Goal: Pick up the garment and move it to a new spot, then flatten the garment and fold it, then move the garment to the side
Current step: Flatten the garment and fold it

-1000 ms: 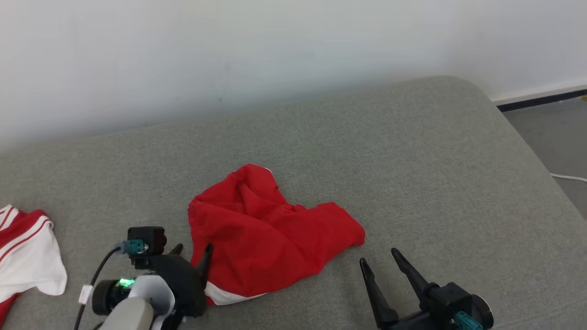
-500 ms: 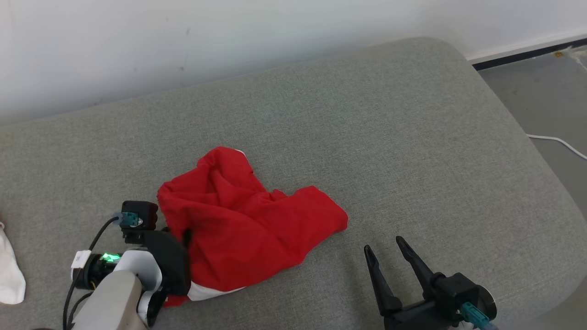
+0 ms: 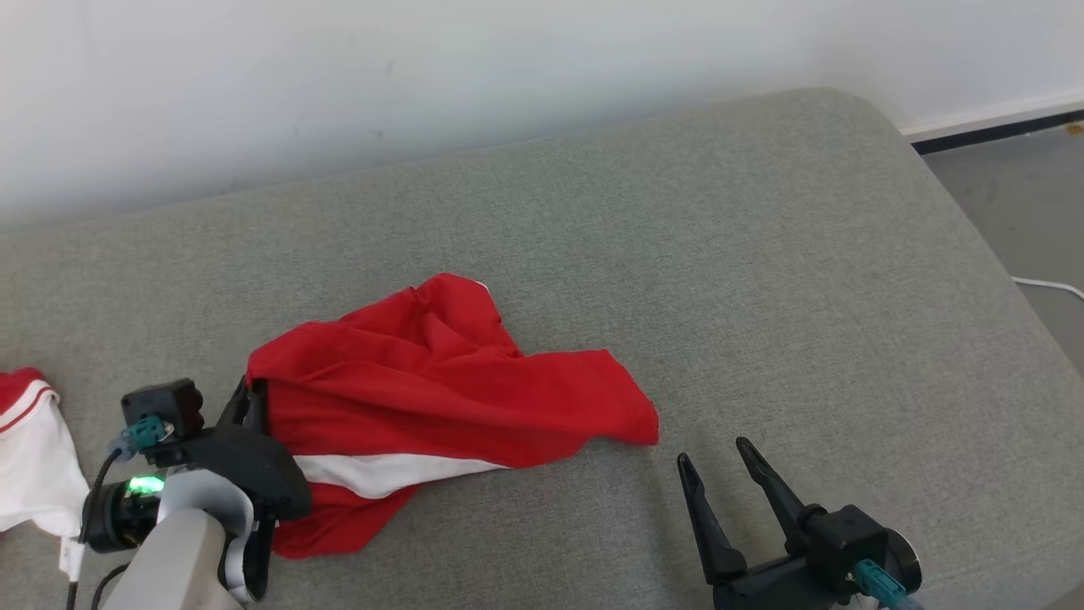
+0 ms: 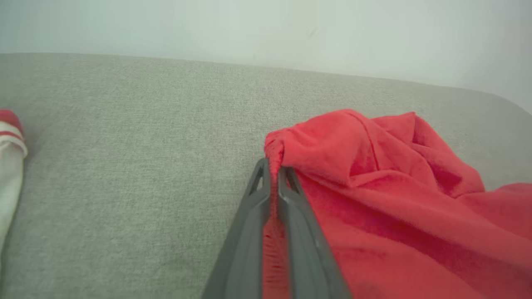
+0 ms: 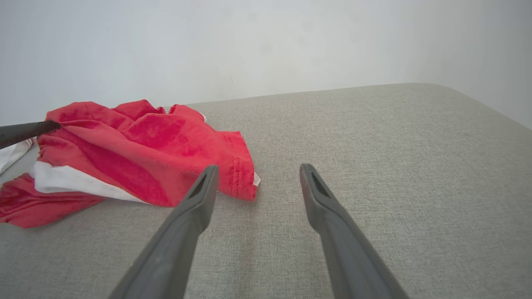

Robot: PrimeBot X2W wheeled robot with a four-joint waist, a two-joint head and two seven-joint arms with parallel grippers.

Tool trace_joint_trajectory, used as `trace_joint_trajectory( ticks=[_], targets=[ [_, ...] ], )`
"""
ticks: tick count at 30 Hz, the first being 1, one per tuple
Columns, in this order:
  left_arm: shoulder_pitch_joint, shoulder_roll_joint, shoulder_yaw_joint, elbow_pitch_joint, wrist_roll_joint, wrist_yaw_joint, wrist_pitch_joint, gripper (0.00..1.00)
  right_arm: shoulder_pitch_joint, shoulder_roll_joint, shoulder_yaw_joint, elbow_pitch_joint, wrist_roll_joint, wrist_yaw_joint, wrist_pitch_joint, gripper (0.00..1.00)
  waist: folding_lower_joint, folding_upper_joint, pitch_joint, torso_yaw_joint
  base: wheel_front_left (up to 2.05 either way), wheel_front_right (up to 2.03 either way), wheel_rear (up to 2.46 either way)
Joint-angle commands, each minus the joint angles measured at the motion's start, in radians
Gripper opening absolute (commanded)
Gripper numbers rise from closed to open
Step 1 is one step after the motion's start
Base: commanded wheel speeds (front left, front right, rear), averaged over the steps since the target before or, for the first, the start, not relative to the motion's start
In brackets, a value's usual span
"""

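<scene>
A crumpled red garment (image 3: 432, 381) with a white stripe lies on the grey cushion (image 3: 720, 280), left of centre in the head view. My left gripper (image 3: 252, 391) is shut on the garment's left edge, lifting it slightly. The left wrist view shows red cloth (image 4: 374, 199) pinched between the closed fingers of that gripper (image 4: 272, 168). My right gripper (image 3: 716, 453) stands open just right of the garment's right corner, touching nothing. In the right wrist view the garment (image 5: 137, 153) lies left of the spread fingers of the right gripper (image 5: 257, 170).
A second red and white garment (image 3: 30, 449) lies at the cushion's left edge, also visible in the left wrist view (image 4: 10, 158). A white wall runs behind the cushion. Grey floor (image 3: 1016, 195) with a white cable (image 3: 1050, 286) lies past the right edge.
The left gripper closed on the garment's left edge and pulled it leftward and up, stretching the cloth and showing more white stripe. The head camera shifted. The right gripper stayed open.
</scene>
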Motion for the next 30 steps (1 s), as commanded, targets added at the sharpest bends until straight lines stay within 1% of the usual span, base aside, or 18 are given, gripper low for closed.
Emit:
trace_joint_trajectory(
  ticks=[1,3,4,5,10,13,15,17,20,23,27,30],
  targets=[
    [0.011,0.002,0.005,0.003,-0.006,0.002,-0.015,0.00,0.005,-0.001,0.001,0.001,-0.002,-0.003,-0.004,1.00,0.0000,-0.0001,-0.008,0.008,0.00,0.00,0.00],
    [0.012,0.004,0.010,0.014,-0.010,0.002,-0.029,0.00,0.004,-0.001,0.004,0.003,-0.001,-0.003,-0.004,1.00,0.0000,-0.0001,-0.011,0.011,0.00,0.00,0.00],
    [0.018,-0.003,0.010,0.019,-0.015,-0.005,-0.035,0.08,0.004,-0.001,0.005,0.004,-0.001,-0.003,-0.004,1.00,0.0000,-0.0001,-0.015,0.012,0.00,0.00,0.00],
    [0.022,-0.007,0.008,0.023,-0.016,-0.008,-0.038,1.00,0.005,-0.001,0.006,0.005,0.000,-0.003,-0.004,1.00,0.0000,-0.0001,-0.017,0.013,0.00,0.00,0.00],
    [0.055,-0.016,0.015,0.019,-0.024,-0.035,-0.082,1.00,0.016,-0.001,0.000,0.012,-0.005,-0.003,-0.004,1.00,0.0000,-0.0001,-0.042,0.017,0.00,0.00,0.00],
    [0.100,-0.020,0.027,-0.025,-0.015,-0.054,-0.100,1.00,0.024,-0.001,-0.009,0.014,-0.009,-0.003,-0.001,1.00,0.0000,-0.0001,-0.063,0.023,0.00,0.00,0.00],
    [0.139,-0.022,0.052,-0.088,-0.002,-0.053,-0.105,1.00,0.035,-0.001,-0.020,0.014,-0.015,-0.003,0.002,1.00,0.0000,-0.0001,-0.078,0.031,0.00,0.00,0.00],
    [0.193,-0.028,0.091,-0.190,0.026,-0.051,-0.105,1.00,0.042,-0.001,-0.033,0.012,-0.020,-0.003,0.003,1.00,0.0000,-0.0001,-0.088,0.043,0.00,0.00,0.00],
    [0.294,-0.047,0.148,-0.336,0.078,-0.051,-0.104,1.00,0.054,-0.001,-0.052,0.008,-0.028,-0.003,0.006,1.00,0.0000,-0.0001,-0.102,0.063,0.00,0.00,0.00],
    [0.377,-0.070,0.189,-0.447,0.136,-0.061,-0.104,1.00,0.065,-0.001,-0.073,0.004,-0.039,-0.003,0.010,1.00,0.0000,-0.0001,-0.117,0.087,0.00,0.00,0.00],
    [0.477,-0.094,0.235,-0.542,0.206,-0.068,-0.104,1.00,0.079,-0.001,-0.098,0.000,-0.053,-0.003,0.017,1.00,0.0000,-0.0001,-0.136,0.116,0.00,0.00,0.00],
    [0.537,-0.118,0.260,-0.591,0.241,-0.066,-0.104,1.00,0.089,-0.001,-0.116,0.000,-0.062,-0.003,0.018,1.00,0.0000,-0.0001,-0.149,0.136,0.00,0.00,0.00]
  ],
)
